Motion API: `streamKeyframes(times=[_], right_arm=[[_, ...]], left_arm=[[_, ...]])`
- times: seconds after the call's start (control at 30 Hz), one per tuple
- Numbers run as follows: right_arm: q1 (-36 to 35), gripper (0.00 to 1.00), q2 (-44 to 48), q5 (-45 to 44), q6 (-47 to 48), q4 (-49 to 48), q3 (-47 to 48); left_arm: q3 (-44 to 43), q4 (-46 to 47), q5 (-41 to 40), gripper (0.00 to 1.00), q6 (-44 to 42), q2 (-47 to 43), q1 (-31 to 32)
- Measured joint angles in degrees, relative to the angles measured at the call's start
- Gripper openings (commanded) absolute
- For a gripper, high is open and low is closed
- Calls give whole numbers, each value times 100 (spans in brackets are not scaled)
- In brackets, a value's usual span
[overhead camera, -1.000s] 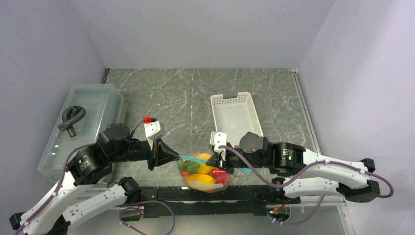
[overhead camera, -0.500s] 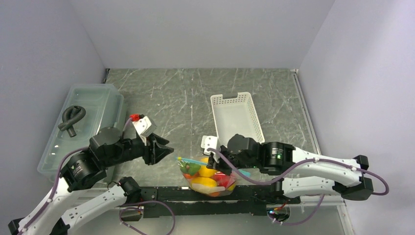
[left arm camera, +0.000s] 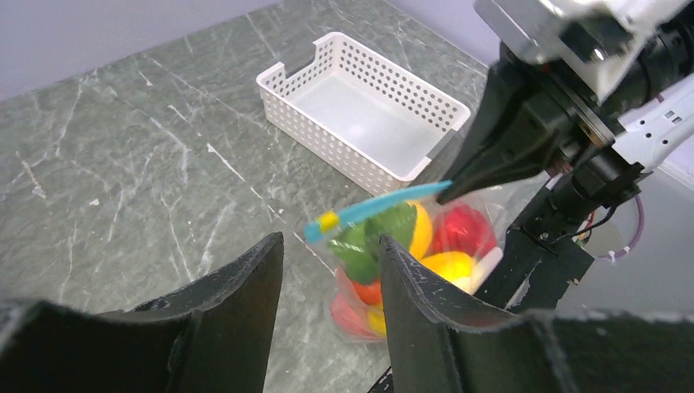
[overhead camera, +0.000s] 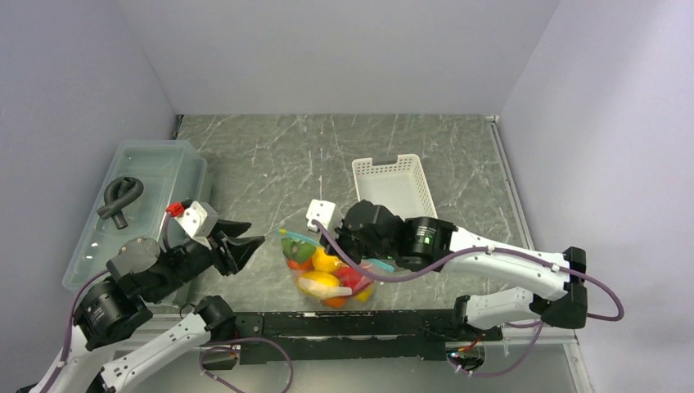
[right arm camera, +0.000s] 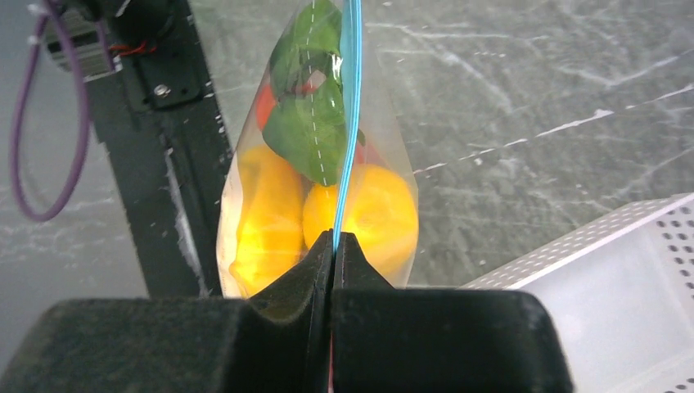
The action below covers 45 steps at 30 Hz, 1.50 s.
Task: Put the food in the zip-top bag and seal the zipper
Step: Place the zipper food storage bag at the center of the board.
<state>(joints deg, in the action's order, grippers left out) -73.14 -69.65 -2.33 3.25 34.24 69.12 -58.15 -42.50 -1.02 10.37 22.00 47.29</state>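
The right hand (right arm camera: 334, 237) is pinched fully shut on the teal-blue zipper (right arm camera: 350, 123), its two dark fingers pressed together with the strip caught between the tips. From that grip the zipper runs straight out ahead of the fingers as a single thin line, and the clear zip-top bag (overhead camera: 327, 278) hangs beneath it; whether its bottom rests on the tabletop (left arm camera: 123, 164) cannot be told. Inside the bag, closest under the fingers, sit the yellow fruits (right arm camera: 368, 213), with the green leafy piece (right arm camera: 307, 123) farther out along the strip and the red pepper (left arm camera: 462, 229) on the other side. Beyond the free end of the zipper, the left hand (left arm camera: 329, 246) is partly open and holds nothing, its fingertips pointed at the bag but apart from it. Behind the right hand stands the white perforated basket (left arm camera: 360, 123). Off to the outer side of the left hand lies the translucent lidded bin (overhead camera: 139, 205).
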Motion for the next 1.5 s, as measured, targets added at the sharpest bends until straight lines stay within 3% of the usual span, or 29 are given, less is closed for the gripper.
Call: streamKeyframes(times=[0.6, 1.17, 1.5], right_arm=[[1915, 0, -1528, 1322, 1668, -1163, 1099], [2800, 0, -3692, 2149, 3606, -1838, 2931], [3034, 0, -4577, 2260, 4223, -2455, 3202]], left_arm=[[544, -46, -404, 54, 140, -387, 0], [544, -221, -662, 58, 136, -479, 0], [544, -280, -750, 58, 140, -654, 0]])
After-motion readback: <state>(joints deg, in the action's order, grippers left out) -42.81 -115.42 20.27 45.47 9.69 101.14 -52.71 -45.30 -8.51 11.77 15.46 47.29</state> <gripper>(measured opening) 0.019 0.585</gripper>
